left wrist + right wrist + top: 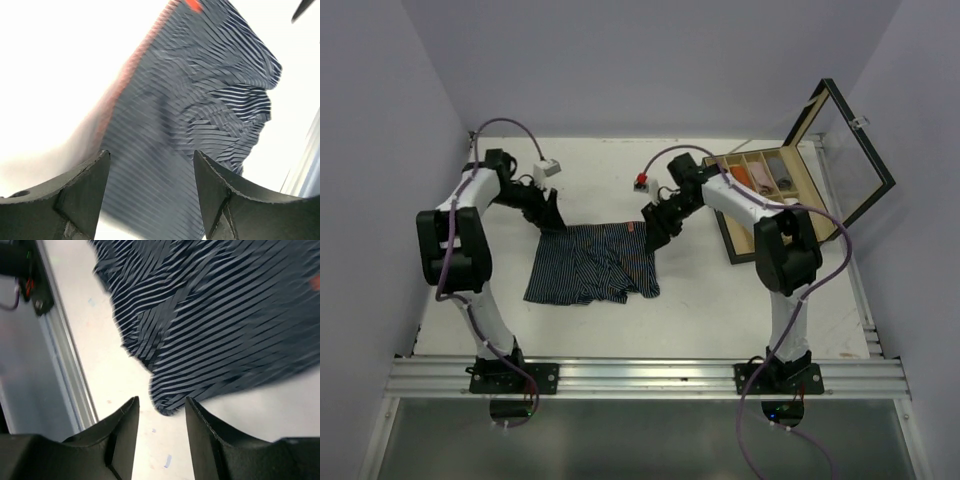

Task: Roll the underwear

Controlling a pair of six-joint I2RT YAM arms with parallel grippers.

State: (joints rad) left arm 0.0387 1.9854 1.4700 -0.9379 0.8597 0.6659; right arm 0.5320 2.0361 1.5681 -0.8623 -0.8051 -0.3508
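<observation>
The navy underwear with thin pale stripes [592, 263] lies spread flat on the white table, its waistband with a red edge towards the back. My left gripper [552, 219] is open just above its back left corner; in the left wrist view the cloth [200, 100] fills the space beyond the open jaws [150, 200]. My right gripper [653, 233] is open above the back right corner; in the right wrist view the cloth [215, 315] lies ahead of the open jaws [161, 440]. A pink garment [761, 176] and a beige one [781, 170] appear to sit in the wooden box.
The compartmented wooden box [735, 245] stands at the right with its glass lid [850, 150] raised. White walls close in the left, back and right. A metal rail [640, 378] runs along the near edge.
</observation>
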